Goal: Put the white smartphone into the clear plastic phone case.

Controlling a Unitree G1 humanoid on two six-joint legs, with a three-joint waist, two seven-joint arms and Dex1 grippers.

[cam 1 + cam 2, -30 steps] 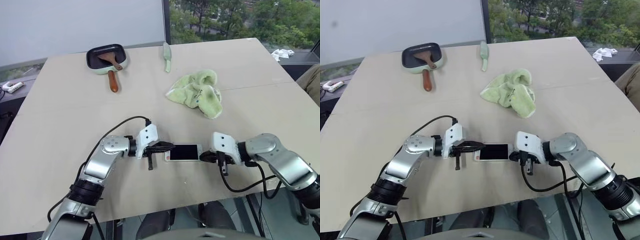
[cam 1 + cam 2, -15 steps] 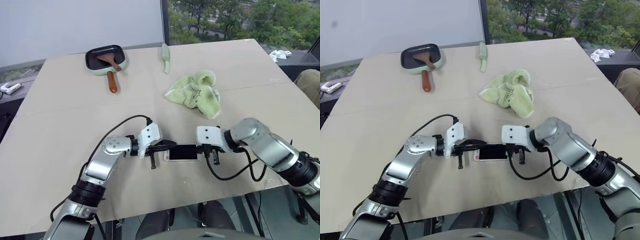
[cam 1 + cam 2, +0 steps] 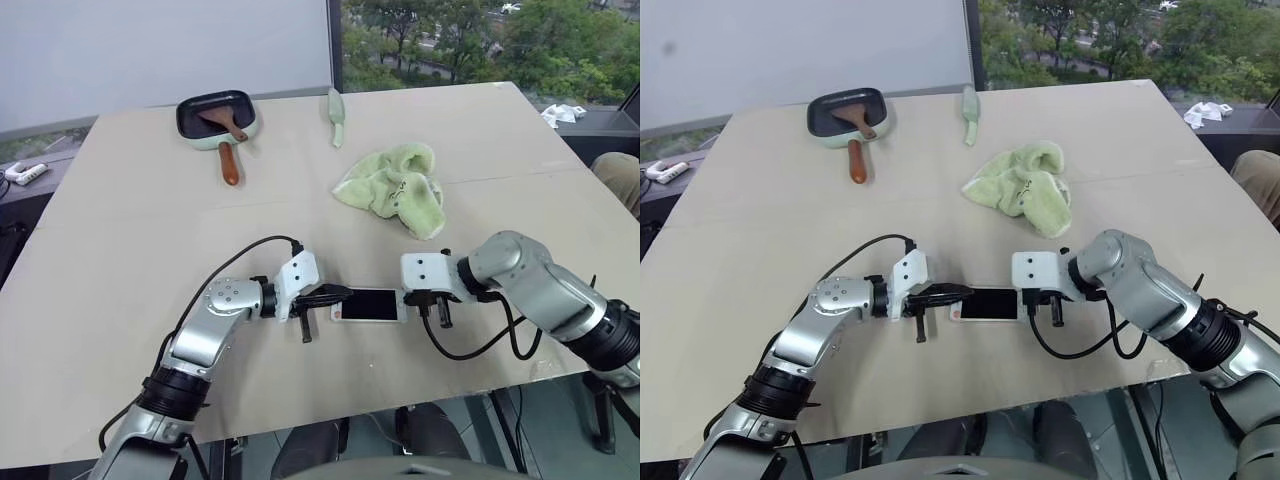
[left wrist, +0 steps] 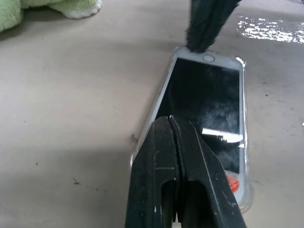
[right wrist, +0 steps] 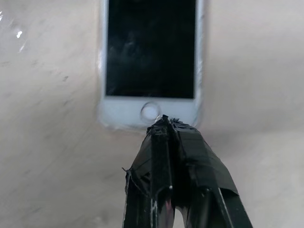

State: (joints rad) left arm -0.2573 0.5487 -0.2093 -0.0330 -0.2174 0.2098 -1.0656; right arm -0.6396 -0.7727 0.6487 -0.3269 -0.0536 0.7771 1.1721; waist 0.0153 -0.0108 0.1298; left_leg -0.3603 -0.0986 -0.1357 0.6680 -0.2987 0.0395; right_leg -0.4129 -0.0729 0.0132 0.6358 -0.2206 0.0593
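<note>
The white smartphone is lying flat, screen up, low in the centre of the frame on the worktop, sitting inside the clear plastic phone case. The left gripper is pressing its closed jaws on one end, and the right gripper, jaws also closed, is touching the home-button end.

My closed left gripper rests over the near end of the phone, which sits in the case on the table, my right gripper touching its far end.
</note>
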